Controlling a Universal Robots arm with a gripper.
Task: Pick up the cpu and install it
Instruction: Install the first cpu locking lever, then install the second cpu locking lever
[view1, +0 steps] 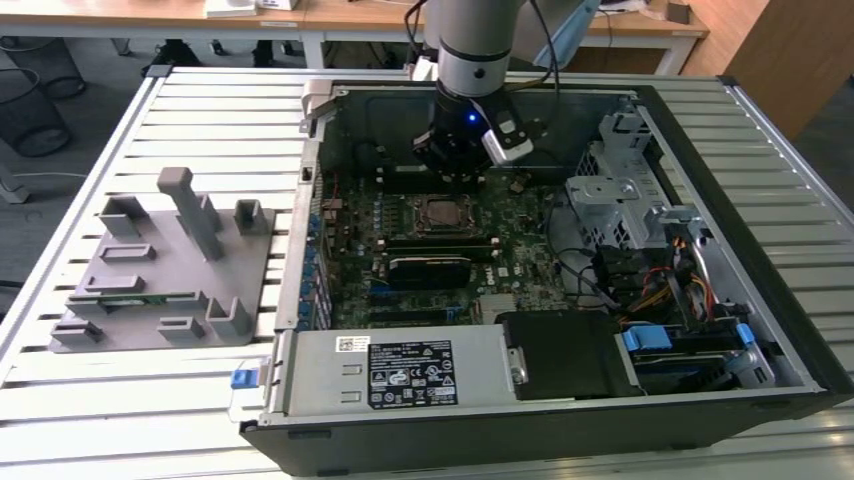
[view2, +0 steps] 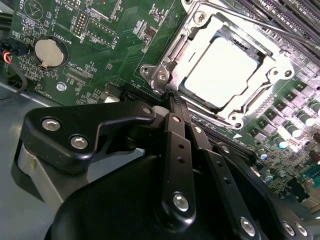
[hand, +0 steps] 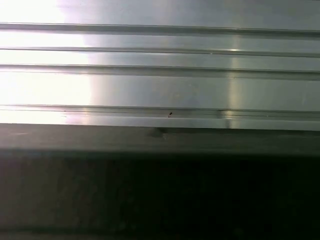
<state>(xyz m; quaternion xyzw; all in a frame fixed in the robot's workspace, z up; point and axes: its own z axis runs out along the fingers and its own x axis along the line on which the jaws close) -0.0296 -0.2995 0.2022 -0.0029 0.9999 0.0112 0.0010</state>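
Cpu (view2: 226, 71) — flat pale square, shiny metal top — sits in socket frame (view2: 265, 95) on green board (view2: 100, 30). Black hand (view2: 173, 100) just above, fingers pinched together, holding nothing.

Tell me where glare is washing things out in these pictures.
In the second wrist view, the square silver-grey cpu seated in its metal socket frame is blown out to near white; in the first wrist view, the ribbed metal surface glares brightest at one end, dark below.
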